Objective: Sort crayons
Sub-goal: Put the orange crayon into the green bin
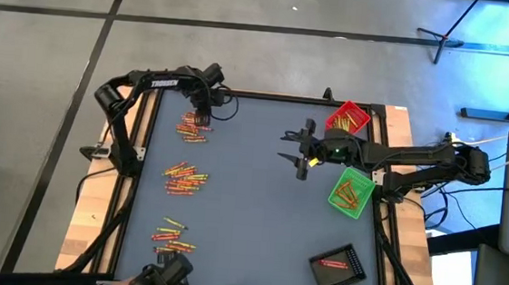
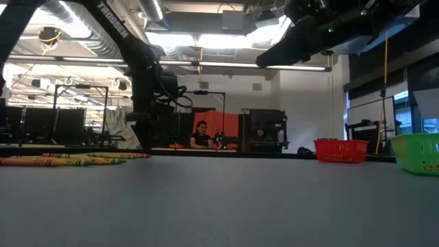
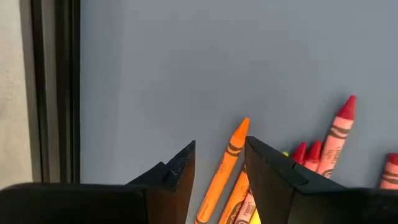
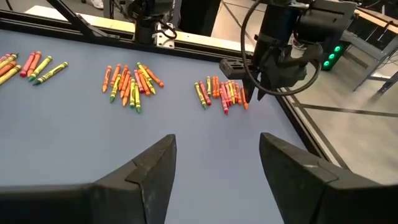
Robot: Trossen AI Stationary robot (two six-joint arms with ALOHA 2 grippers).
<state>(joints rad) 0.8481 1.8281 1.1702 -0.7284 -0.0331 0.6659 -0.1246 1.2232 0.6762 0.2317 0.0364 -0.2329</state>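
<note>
Crayons lie flat on the grey table in three loose piles along its left side: a far pile (image 1: 193,129), a middle pile (image 1: 184,180) and a near pile (image 1: 172,236). My left gripper (image 1: 200,114) points down over the far pile's far edge, open. In the left wrist view its fingers stand on either side of an orange crayon (image 3: 225,169), with red ones (image 3: 339,134) beside it. The right wrist view shows that gripper (image 4: 247,94) at the pile's end. My right gripper (image 1: 292,147) hovers open over the table's middle, nothing between its fingers (image 4: 155,165).
A red tray (image 1: 348,118) with a few crayons stands at the far right. A green tray (image 1: 352,192) sits below it and a black tray (image 1: 339,264) at the near right. The table's dark frame rail (image 3: 56,93) runs close beside my left gripper. A person sits far behind the table.
</note>
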